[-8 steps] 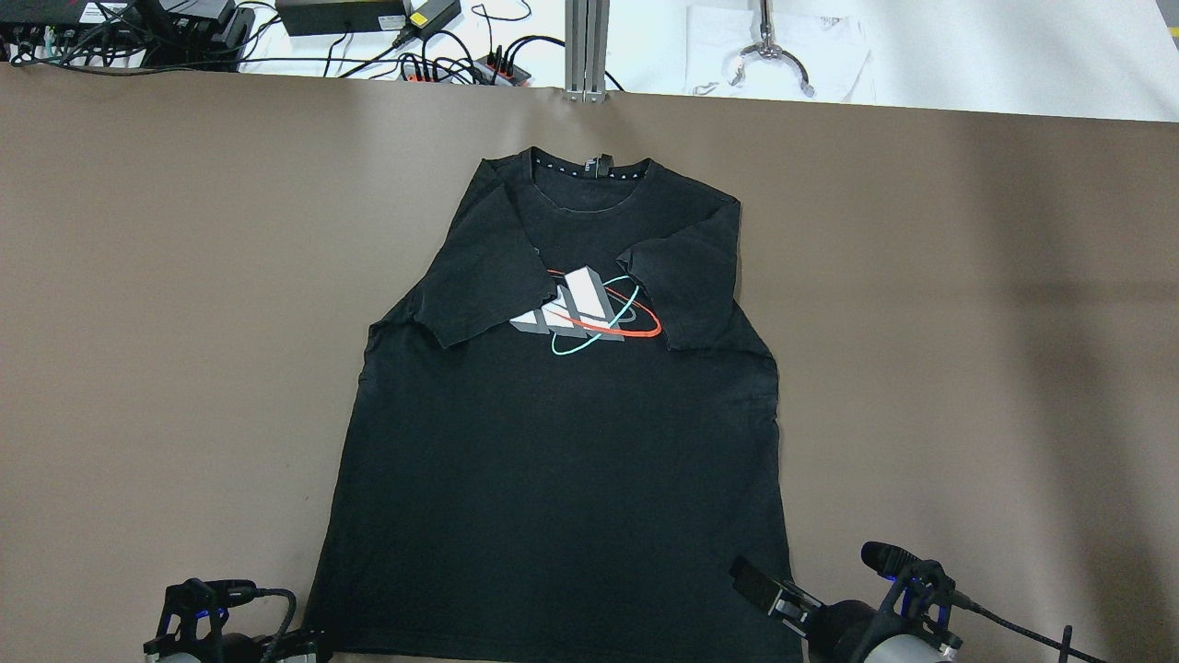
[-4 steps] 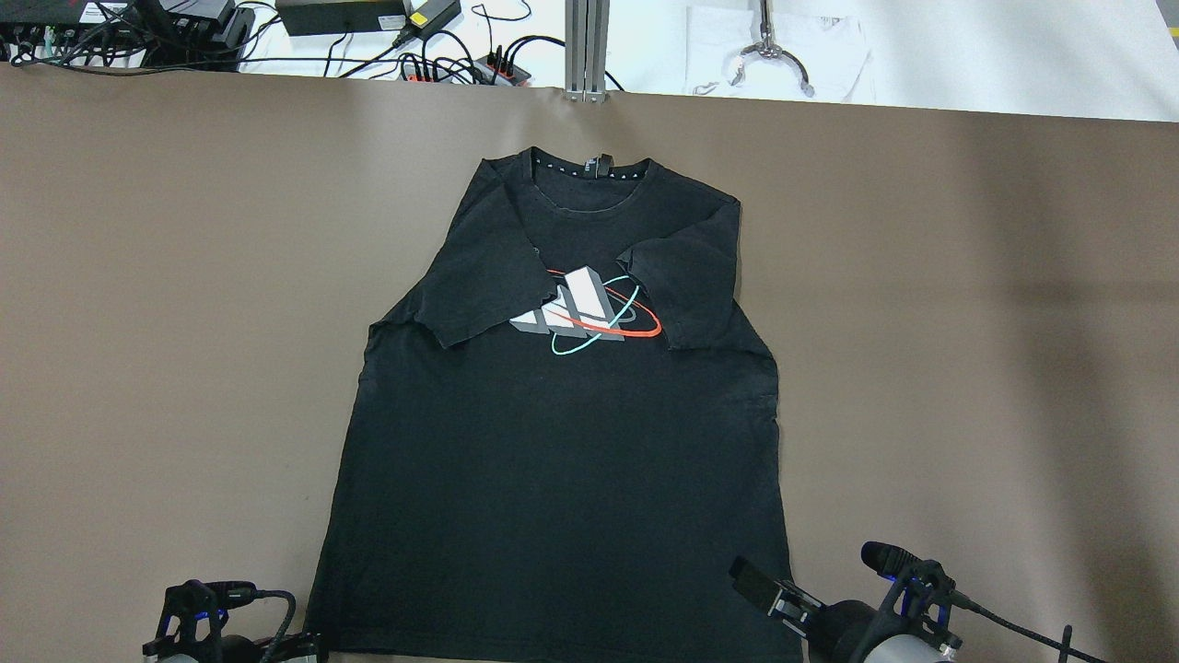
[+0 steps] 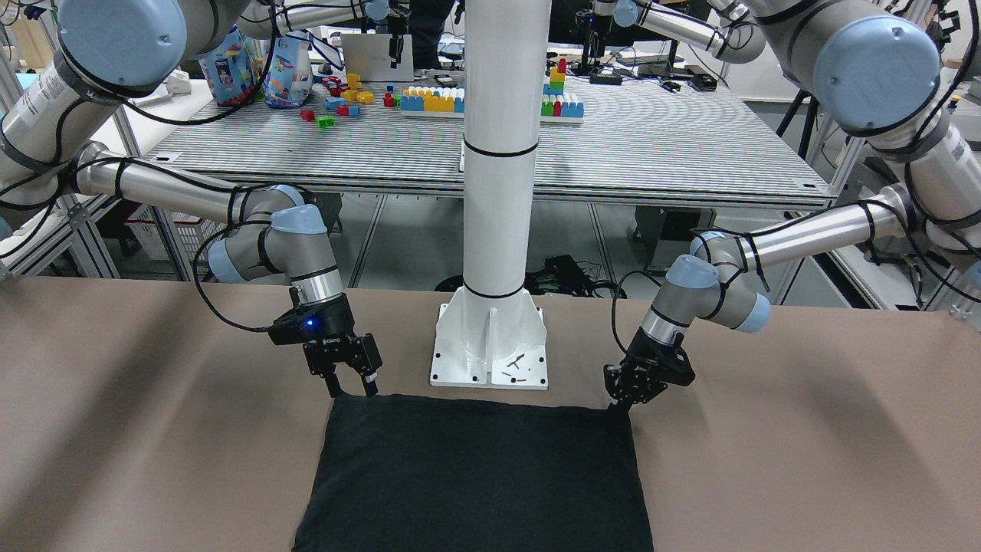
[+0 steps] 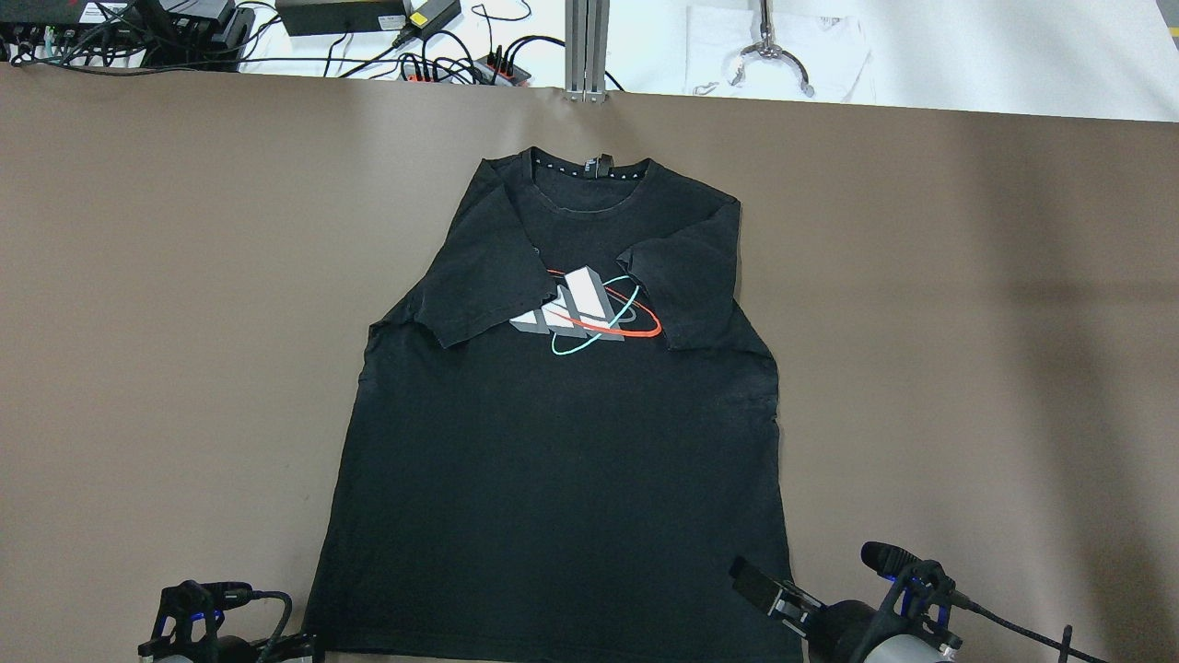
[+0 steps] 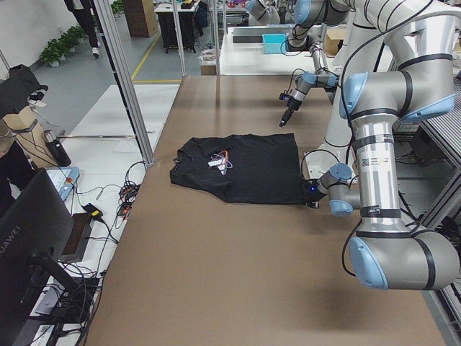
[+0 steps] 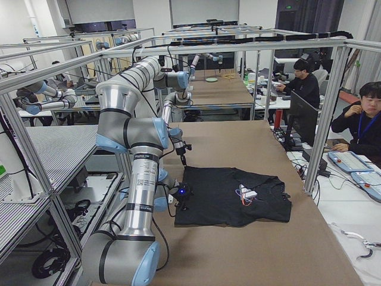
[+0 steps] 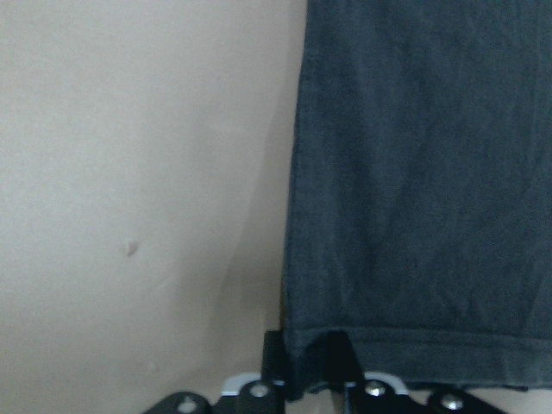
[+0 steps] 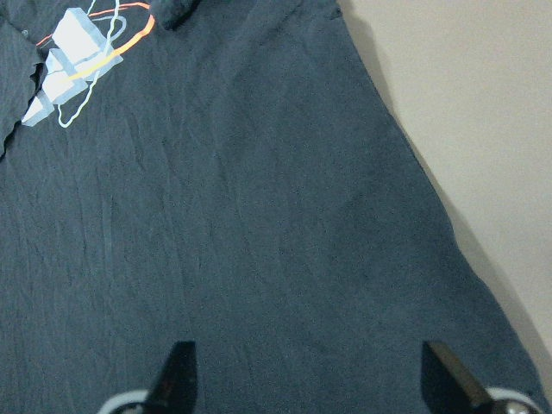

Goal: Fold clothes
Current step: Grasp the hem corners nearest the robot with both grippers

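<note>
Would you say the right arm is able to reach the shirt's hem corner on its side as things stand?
Probably yes: the right gripper is open and sits right by that hem corner of the shirt, with nothing between them.

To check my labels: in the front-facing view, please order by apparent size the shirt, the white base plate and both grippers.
1. shirt
2. base plate
3. right gripper and left gripper, about alike

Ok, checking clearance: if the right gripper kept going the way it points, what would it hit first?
Probably the shirt: the right gripper points down, open, over its hem corner, though depth is unclear.
</note>
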You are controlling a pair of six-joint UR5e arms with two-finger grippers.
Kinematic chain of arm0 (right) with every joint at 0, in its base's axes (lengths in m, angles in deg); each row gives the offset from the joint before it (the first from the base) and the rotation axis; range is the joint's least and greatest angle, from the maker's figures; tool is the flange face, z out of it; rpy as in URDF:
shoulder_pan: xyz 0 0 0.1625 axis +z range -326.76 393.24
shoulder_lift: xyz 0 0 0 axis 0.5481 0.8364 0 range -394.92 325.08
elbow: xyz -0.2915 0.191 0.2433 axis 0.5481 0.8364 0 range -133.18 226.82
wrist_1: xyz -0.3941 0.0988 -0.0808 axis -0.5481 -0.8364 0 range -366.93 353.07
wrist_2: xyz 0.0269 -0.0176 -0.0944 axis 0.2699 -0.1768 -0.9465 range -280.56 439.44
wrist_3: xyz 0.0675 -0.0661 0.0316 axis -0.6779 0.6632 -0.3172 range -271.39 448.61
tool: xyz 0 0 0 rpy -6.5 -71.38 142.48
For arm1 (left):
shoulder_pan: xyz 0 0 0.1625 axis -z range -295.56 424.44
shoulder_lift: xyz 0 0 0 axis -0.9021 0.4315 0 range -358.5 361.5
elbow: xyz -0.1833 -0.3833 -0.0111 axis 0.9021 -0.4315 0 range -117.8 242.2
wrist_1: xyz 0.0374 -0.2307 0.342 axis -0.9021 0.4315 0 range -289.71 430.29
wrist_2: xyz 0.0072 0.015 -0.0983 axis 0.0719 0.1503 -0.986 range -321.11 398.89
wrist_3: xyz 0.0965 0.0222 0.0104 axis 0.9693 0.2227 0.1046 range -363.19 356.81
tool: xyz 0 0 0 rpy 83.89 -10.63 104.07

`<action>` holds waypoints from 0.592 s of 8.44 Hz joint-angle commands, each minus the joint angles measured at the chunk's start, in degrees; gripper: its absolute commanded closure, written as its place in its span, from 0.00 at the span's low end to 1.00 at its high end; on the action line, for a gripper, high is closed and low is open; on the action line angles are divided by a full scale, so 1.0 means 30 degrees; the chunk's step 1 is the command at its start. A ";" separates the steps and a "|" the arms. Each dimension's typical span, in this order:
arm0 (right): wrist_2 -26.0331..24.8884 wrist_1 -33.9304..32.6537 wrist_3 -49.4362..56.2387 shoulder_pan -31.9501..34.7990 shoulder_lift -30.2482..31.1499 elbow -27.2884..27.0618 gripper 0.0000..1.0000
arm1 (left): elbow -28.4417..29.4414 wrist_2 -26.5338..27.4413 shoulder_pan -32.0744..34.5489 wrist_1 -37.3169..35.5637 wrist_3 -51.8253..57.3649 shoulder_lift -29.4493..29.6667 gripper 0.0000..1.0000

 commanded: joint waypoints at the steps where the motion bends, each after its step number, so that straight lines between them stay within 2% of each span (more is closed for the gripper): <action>1: 0.0001 -0.0001 0.0000 0.0000 0.0001 -0.0001 0.08 | -0.0103 -0.0010 -0.0012 0.0008 0.0000 -0.0277 0.89; 2: -0.0028 -0.0001 0.0000 0.0000 0.0001 0.0027 0.08 | -0.0335 -0.0039 -0.0012 0.0008 0.0000 -0.0277 1.00; 5: 0.0059 -0.0175 0.0000 0.0000 0.0088 0.0115 0.08 | -0.0337 0.0019 -0.0042 0.0008 0.0000 -0.0190 1.00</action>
